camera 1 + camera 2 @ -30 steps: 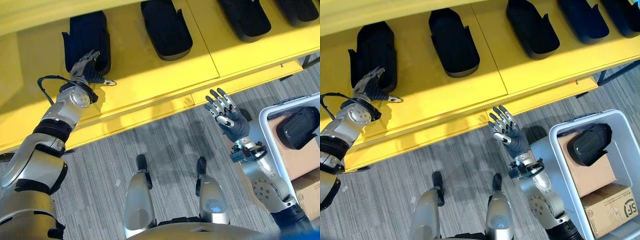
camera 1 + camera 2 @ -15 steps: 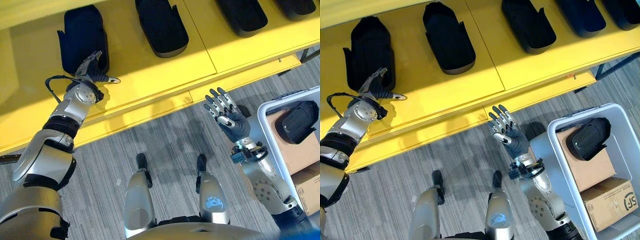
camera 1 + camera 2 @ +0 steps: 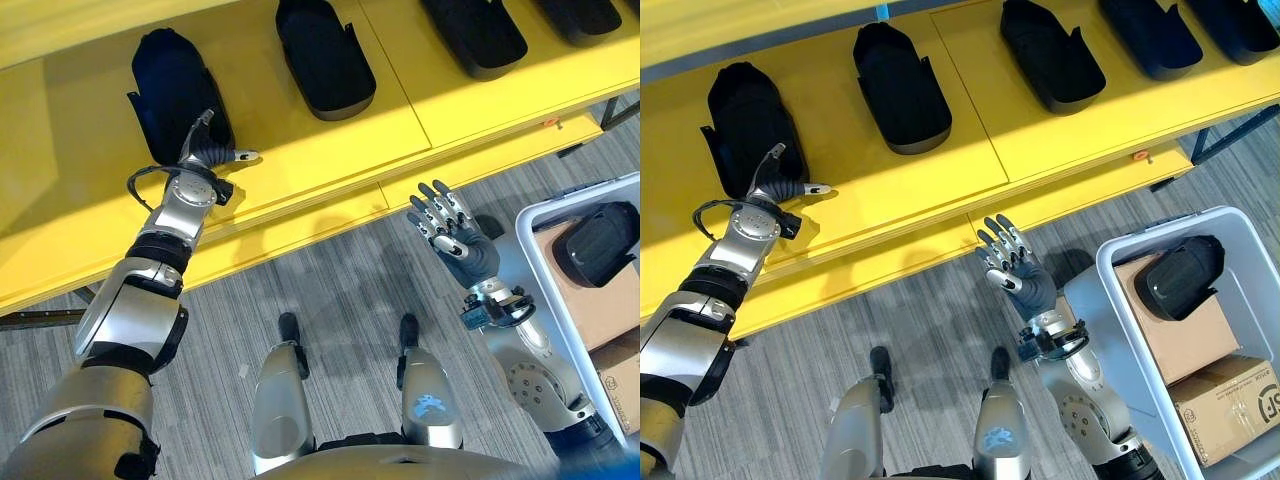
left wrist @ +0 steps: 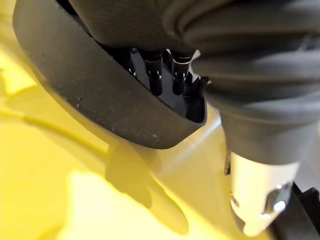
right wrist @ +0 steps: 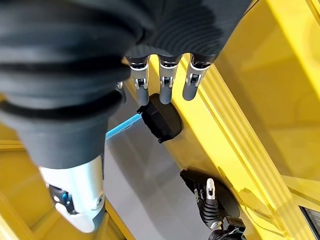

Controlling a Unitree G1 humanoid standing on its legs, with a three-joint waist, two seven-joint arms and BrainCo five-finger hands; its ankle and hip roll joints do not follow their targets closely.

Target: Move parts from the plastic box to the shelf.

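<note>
My left hand [image 3: 775, 185] rests against the leftmost black part [image 3: 745, 125] on the yellow shelf [image 3: 900, 190]; grip unclear. Right hand [image 3: 1012, 268] spread, empty.

Bright, even overhead light. Yellow shelf [image 3: 940, 170] glossy, pale glare patches and darker band across left part. Soft shadows beside dark parts [image 3: 902, 88]. Head views sharp, edges bowed by wide lens. Left wrist view: part [image 4: 100, 90] and shelf close and blurred, soft shadow beneath. Right wrist view clearer, reflections on yellow surfaces.
</note>
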